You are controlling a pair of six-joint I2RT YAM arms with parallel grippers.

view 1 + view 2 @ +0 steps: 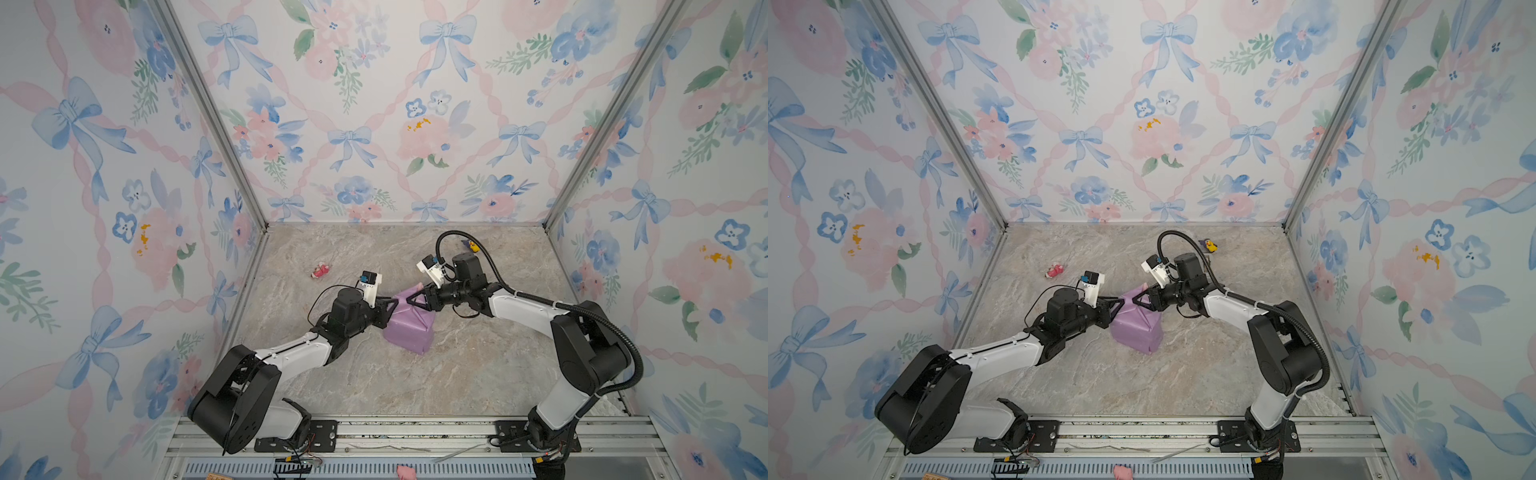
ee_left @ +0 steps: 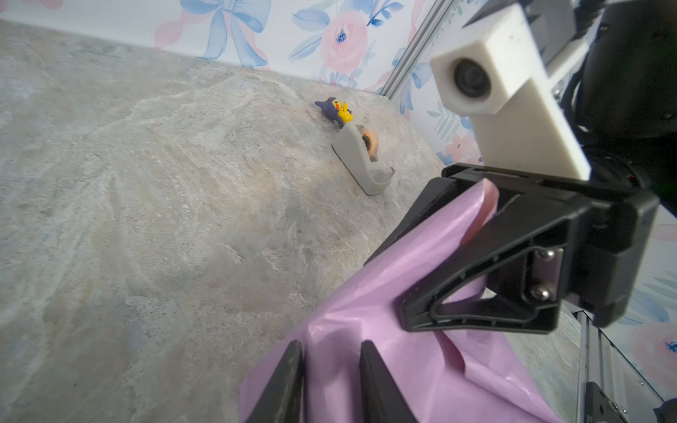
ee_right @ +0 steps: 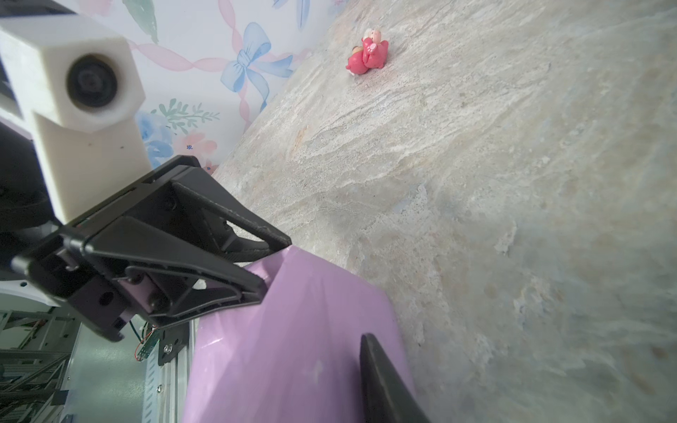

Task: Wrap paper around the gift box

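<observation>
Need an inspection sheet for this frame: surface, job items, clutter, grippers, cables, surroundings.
surface: marble-look tabletop; no damage seen.
job's things: the paper, lilac side out, folded round a boxy parcel with one flap raised; the gift box is hidden under it.
clutter: red figurine, yellow-and-purple figurine, grey tape dispenser beside it; all apart from the parcel.
grippers: left gripper at the parcel's edge, right gripper astride the raised flap; grip unclear for both.
cables: black conduit along the right arm; thin wire loop at the left wrist.
surroundings: floral walls; metal rail in front.
</observation>
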